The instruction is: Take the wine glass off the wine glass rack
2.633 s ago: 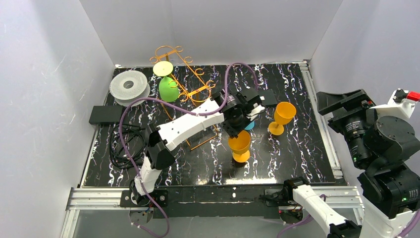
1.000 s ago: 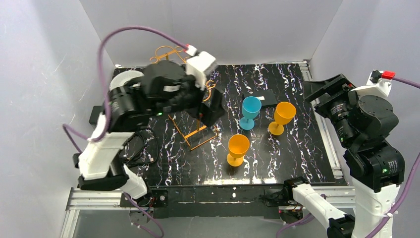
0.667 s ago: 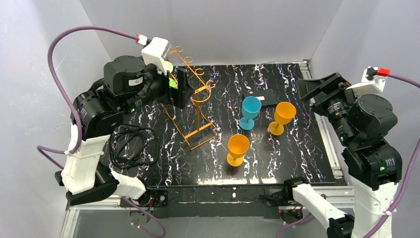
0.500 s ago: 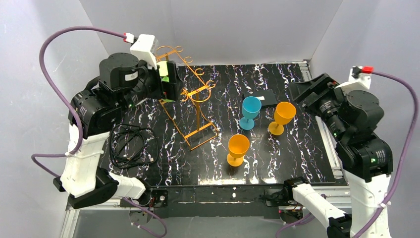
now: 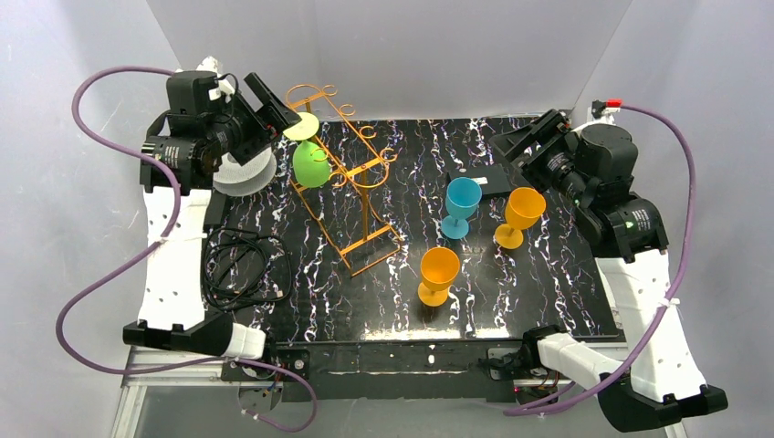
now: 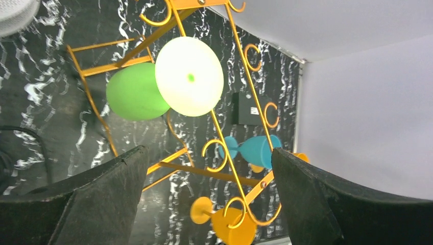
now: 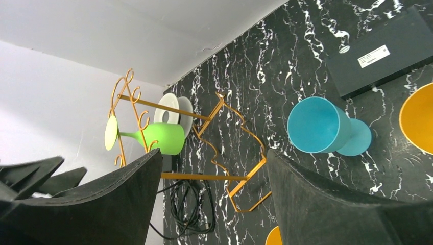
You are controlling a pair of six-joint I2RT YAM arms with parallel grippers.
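Observation:
A green wine glass (image 5: 311,164) hangs upside down from the orange-gold wire wine glass rack (image 5: 363,162), its pale foot (image 5: 300,126) resting on the top rails. My left gripper (image 5: 277,119) is raised just left of that foot, open and empty. In the left wrist view the green wine glass (image 6: 134,92) and its foot (image 6: 189,76) hang ahead of the left gripper (image 6: 207,151), with the rack (image 6: 232,125) between the fingers. My right gripper (image 5: 516,139) hovers open at the back right. From the right wrist, the green glass (image 7: 153,137) on the rack (image 7: 219,130) is far off.
A blue glass (image 5: 462,203) and two orange glasses (image 5: 522,214) (image 5: 439,272) stand upright right of the rack. A black box (image 5: 484,180) lies at the back. A white spool (image 5: 242,172) sits under my left arm. Black cables (image 5: 242,269) coil at the left.
My left arm has swung from over the rack back to the left, stopping beside the green glass's foot. My right arm has leaned in toward the back of the table.

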